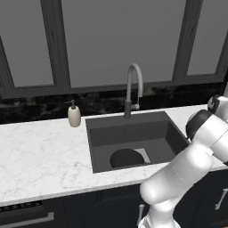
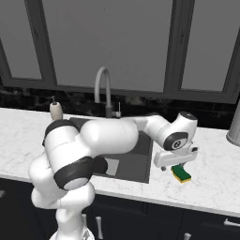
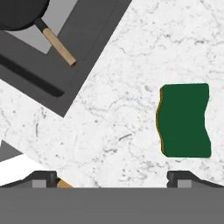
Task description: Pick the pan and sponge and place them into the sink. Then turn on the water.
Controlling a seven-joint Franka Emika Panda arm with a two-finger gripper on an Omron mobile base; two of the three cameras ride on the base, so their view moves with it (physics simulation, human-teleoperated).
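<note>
At the right of the hand view, your sponge (image 3: pixel 184 120) lay green side up on the white marble bench (image 3: pixel 113 127), just above the right fingertip (image 3: pixel 186 179). Your gripper (image 3: pixel 111 179) stood wide open and held nothing. Toward the upper left of that view, the pan (image 3: pixel 22 13) sat in the sink (image 3: pixel 83 33), its wooden handle pointing toward the bench. In the right base view, the gripper (image 2: pixel 176 164) hung just above the sponge (image 2: pixel 181 173).
</note>
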